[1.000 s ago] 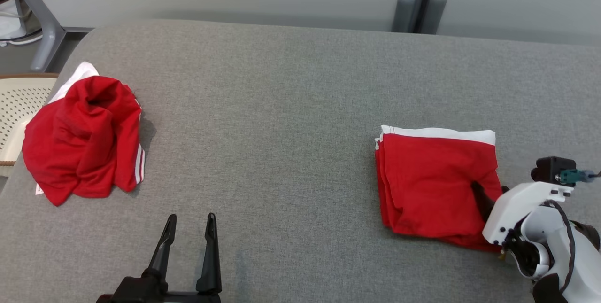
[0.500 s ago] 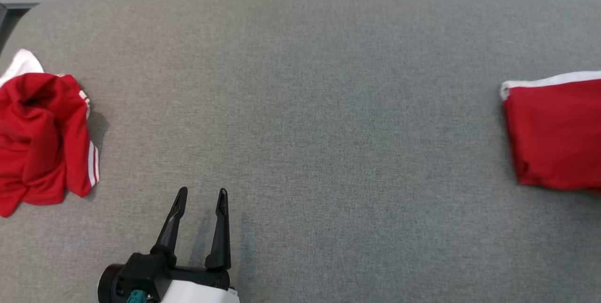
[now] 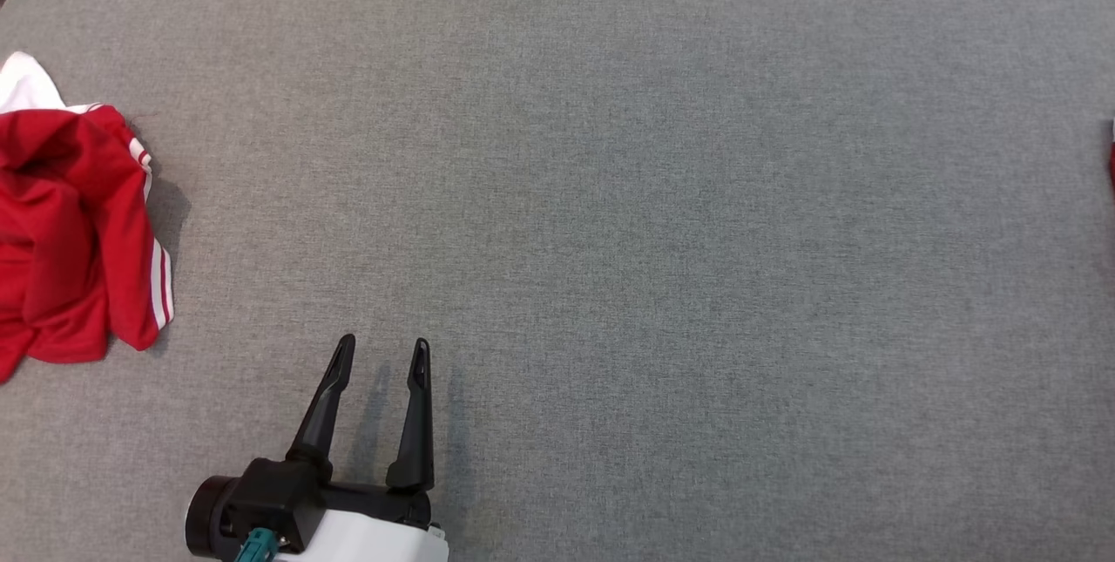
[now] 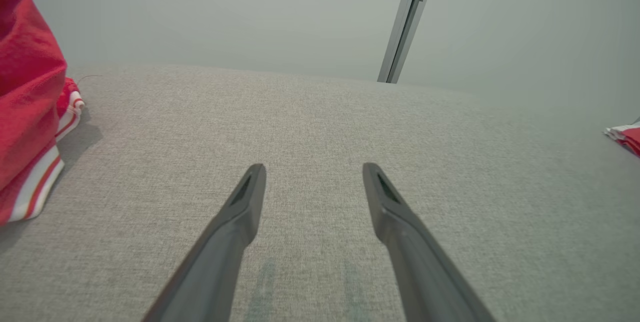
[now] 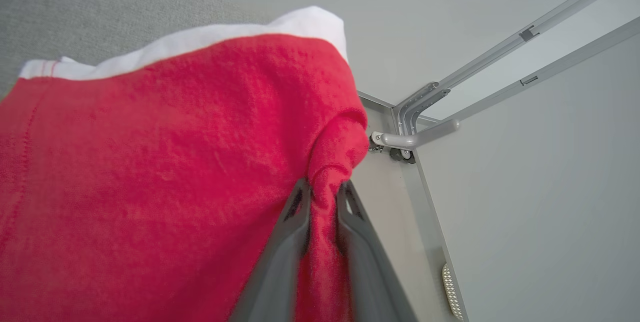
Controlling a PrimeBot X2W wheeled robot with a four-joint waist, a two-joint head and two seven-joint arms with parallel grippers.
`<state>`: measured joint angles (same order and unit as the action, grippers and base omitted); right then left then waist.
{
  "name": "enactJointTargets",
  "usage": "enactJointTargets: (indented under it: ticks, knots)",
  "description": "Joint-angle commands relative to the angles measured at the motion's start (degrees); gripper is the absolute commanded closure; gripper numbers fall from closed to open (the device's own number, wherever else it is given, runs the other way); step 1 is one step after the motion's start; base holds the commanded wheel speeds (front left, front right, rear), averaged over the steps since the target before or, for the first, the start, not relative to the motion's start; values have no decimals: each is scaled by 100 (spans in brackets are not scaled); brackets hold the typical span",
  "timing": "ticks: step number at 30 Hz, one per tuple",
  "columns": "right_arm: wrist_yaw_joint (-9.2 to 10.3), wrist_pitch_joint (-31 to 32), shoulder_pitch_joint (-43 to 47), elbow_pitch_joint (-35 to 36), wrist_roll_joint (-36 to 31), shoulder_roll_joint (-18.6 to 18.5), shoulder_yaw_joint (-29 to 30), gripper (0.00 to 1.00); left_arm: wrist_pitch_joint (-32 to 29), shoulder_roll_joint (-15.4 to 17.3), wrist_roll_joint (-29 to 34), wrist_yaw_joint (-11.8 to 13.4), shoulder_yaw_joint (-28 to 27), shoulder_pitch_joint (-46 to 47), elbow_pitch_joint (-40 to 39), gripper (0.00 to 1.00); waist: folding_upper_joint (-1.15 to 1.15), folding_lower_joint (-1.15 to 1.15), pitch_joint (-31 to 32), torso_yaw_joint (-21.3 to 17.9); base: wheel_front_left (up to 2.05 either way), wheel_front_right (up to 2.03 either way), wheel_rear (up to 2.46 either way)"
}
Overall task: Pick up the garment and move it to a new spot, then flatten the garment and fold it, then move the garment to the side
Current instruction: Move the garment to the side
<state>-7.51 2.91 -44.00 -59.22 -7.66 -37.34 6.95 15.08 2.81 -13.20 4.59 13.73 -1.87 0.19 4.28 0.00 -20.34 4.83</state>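
The folded red garment (image 5: 150,162) with a white band along its far edge hangs close before the right wrist camera. My right gripper (image 5: 324,184) is shut on a bunched fold at its corner. In the head view a red sliver of that garment (image 3: 1112,161) shows at the right edge, and the left wrist view has its layered edge (image 4: 625,135) far right. My left gripper (image 3: 384,341) stands open and empty over the grey surface near the front left, its two fingers spread in the left wrist view (image 4: 314,167).
A second, crumpled red garment with white stripes (image 3: 70,231) lies at the left edge of the grey padded surface (image 3: 610,196), left of my left gripper (image 4: 25,87). Grey wall panels and a metal frame (image 5: 425,112) stand behind the surface.
The head camera has tilted down and closed in. The folded garment and my right arm have left that view on the right. My left gripper stays open.
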Motion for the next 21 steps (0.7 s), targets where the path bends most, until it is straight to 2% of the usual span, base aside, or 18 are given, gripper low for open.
enactJointTargets:
  ticks: [1, 2, 8, 14, 17, 18, 21]
  knots:
    - [4, -49, 5, -31, -187, 49, 136, 16, 12, 19, -2, 14, -25, 47, -10, 0, 1, 0, 8, -15, 0, 0, 0]
    - [4, -77, 20, -14, -332, 84, 227, 0, 12, 20, -3, 23, -30, 27, -6, 0, 1, 0, 19, -31, 0, 0, 0]
    - [4, -684, 175, 433, -994, 416, 1022, 0, 12, 18, -35, 51, -44, -46, 8, 0, 1, 0, 165, -147, 0, 0, 0]
    - [4, -1600, 705, 1347, -1162, 1450, 1490, 0, 12, 19, -85, 86, -160, -234, 48, 0, 1, 0, 558, -358, 0, 0, 0]
    - [3, -1779, 1330, 2035, -1086, 2065, 1350, 0, 12, 19, -91, 93, -247, -383, 63, 0, 1, 0, 839, -455, 0, 0, 0]
    - [4, -1802, 1820, 2815, -951, 2368, 1084, 0, 12, 20, -81, 101, -312, -467, 69, 0, 1, 0, 1048, -494, 0, 0, 0]
    - [4, -1800, 2871, 4000, -576, 2766, 850, 0, 12, 18, -61, 60, -412, -613, 120, 0, 1, 0, 1344, -521, 0, 0, 0]
